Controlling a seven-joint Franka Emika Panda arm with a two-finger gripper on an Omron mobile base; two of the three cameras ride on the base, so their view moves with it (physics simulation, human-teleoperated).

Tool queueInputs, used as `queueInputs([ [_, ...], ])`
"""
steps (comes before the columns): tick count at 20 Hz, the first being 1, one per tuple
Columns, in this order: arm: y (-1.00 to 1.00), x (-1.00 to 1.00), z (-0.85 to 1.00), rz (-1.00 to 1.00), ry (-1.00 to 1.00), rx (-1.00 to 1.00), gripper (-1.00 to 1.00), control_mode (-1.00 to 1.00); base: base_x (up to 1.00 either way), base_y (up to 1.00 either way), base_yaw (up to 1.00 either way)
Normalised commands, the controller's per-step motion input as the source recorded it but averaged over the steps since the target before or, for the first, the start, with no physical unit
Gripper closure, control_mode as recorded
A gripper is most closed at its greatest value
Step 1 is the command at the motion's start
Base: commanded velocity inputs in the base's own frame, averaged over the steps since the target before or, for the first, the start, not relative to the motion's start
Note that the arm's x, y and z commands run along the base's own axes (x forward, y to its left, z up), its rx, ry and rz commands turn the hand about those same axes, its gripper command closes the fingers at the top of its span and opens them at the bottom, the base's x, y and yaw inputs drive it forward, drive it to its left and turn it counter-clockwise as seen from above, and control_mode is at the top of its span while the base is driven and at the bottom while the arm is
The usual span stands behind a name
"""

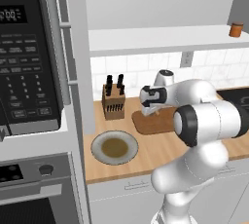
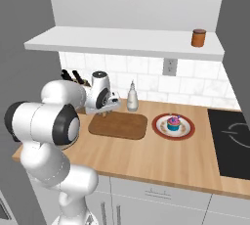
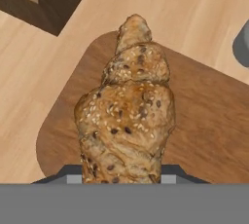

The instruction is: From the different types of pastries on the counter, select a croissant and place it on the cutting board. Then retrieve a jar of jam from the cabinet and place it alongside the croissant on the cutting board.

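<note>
Your fingers grip the croissant, seeded and golden-brown, over the left end of the cutting board; in the hand view the pastry covers much of the board, and you can't tell whether it touches. The board lies on the desk. Knife block stands just beside the board's left end, closest obstacle. Pale bottle stands behind the board by the tiled wall. Red-rimmed plate with a cupcake sits just right of the board. Grey-rimmed plate sits front-left, near the desk edge. Jar of jam stands on the cabinet base board, far right, well apart. Microwave display is lit but the digits are blurred.
</note>
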Motion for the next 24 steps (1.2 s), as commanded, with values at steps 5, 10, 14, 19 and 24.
queueInputs([
  [5,0.0,0.0,-0.41,0.0,0.0,0.0,1.0,-1.0,0.0,0.0,0.0],
  [10,0.0,0.0,-0.35,0.0,0.0,0.0,1.0,-1.0,0.0,0.0,0.0],
  [14,0.0,0.0,-0.14,0.0,0.0,0.0,1.0,-1.0,0.0,0.0,0.0],
  [19,0.0,0.0,-0.14,0.0,0.0,0.0,-1.0,-1.0,0.0,0.0,0.0],
  [24,0.0,0.0,0.0,0.0,-0.01,0.0,-1.0,-1.0,0.0,0.0,0.0],
])
